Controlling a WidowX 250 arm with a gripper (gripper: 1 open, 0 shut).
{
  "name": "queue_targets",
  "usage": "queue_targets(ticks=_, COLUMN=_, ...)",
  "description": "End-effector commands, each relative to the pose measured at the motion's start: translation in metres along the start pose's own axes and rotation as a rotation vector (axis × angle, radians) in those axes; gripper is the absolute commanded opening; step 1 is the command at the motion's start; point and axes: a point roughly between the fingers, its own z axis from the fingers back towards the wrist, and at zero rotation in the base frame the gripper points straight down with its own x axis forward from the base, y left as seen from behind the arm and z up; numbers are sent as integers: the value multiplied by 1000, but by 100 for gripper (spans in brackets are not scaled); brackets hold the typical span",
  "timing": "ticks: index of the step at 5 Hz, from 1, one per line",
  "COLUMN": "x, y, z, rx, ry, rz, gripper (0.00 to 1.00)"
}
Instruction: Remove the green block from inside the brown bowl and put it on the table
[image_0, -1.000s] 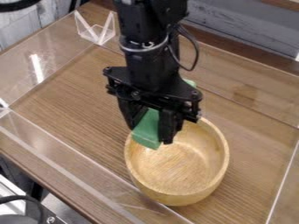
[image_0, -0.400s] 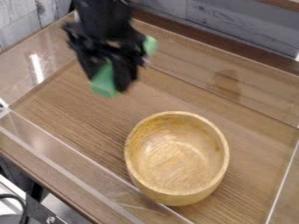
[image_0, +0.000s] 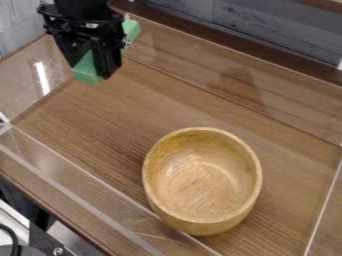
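the pincer (image_0: 94, 60) is clamped on the green block (image_0: 91, 68), up in the air near the far left corner of the tabletop (image_0: 201, 100). the brown bowl (image_0: 203, 180) sits empty. dropped from up there, the block may bounce into the clear wall (image_0: 34, 75).

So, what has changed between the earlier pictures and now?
The gripper, shut on the green block, has carried it out of the brown bowl and across to the upper left of the picture, where it hangs above the table. The block has not been let go. The bowl stayed where it was and is now empty.
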Motion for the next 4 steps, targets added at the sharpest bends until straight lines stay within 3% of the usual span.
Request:
queue_targets(ticks=1, x=11, y=3, z=-3, rx=32, ry=-45, rz=-13, gripper=0)
queue_targets(ticks=4, x=17, y=-4, z=-45, rx=56, ry=-20, rz=-33, gripper=0)
